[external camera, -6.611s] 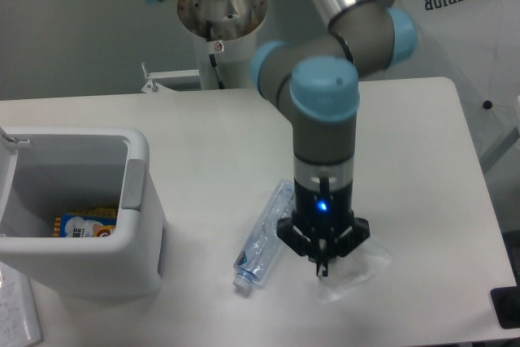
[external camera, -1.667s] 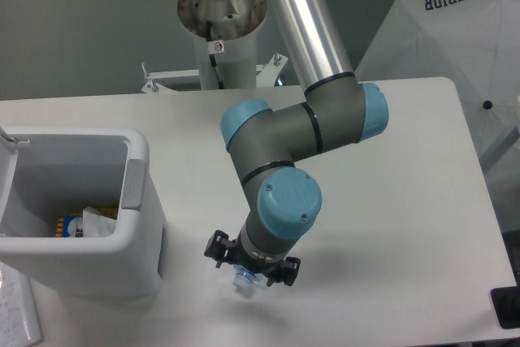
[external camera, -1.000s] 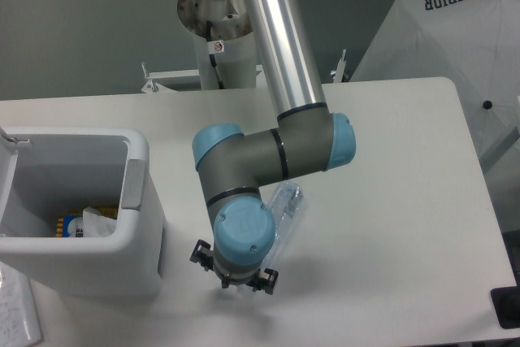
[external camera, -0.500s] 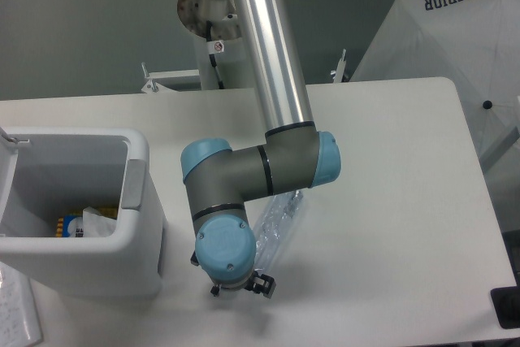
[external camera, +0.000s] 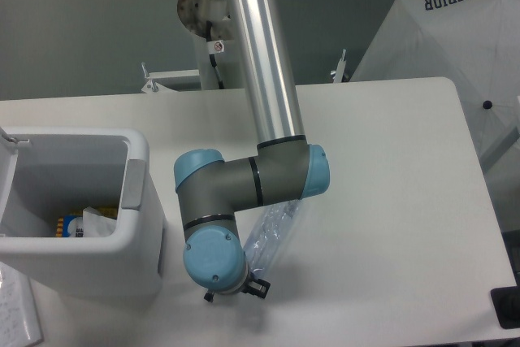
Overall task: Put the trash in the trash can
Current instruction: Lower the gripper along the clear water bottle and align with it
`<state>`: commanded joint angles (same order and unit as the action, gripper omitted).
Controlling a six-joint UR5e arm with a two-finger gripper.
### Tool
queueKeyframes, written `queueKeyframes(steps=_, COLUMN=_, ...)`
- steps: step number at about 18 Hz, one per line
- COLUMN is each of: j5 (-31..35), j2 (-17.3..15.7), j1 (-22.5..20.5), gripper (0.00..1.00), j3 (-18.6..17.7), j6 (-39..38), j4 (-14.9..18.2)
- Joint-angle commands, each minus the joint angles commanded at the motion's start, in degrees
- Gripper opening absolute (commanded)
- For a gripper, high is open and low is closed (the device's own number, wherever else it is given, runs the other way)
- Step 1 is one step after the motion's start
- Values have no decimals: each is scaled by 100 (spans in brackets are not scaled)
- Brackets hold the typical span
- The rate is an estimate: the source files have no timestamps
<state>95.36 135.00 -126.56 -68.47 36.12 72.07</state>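
1. In the single camera view, the arm (external camera: pixel 244 188) is reaching down from the top centre of the frame and folding toward the lower middle, its blue-capped wrist joint facing the camera.
2. The gripper (external camera: pixel 236 290) is sitting almost wholly hidden behind that wrist joint, with only small dark bits peeking out beneath it; whether its jaws are spread or pressed together cannot be told.
3. The bottle (external camera: pixel 272 233) is lying on the table (external camera: pixel 390 201) just right of the wrist, slanting from upper right down to lower left, its lower end disappearing behind the wrist.
4. The trash can (external camera: pixel 138 225) is standing at the left edge of the frame, near the wrist but apart from it, open at the top.
5. Inside the can, a wrinkly clear bag (external camera: pixel 99 223) is resting low against the right wall, beside a yellow-and-blue packet (external camera: pixel 69 225).
6. A white umbrella (external camera: pixel 455 46) printed SUPERIOR is showing at the upper right, beyond the table's edge.
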Motion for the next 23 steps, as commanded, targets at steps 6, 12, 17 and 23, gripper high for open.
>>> queueKeyframes(steps=6, j5=0, j2=-9, j1=0, gripper=8, j3=-9, j6=-114, j4=9)
queueKeyframes(steps=12, j5=0, j2=-26, j1=0, gripper=47, j3=-18, j6=-106, j4=0)
queueKeyframes(steps=17, j5=9, j2=-44, j1=-9, gripper=49, j3=-44, j6=-97, j4=-9)
queueKeyframes(steps=23, j5=255, j2=-35, j1=0, gripper=51, j3=-62, j6=-70, j4=18)
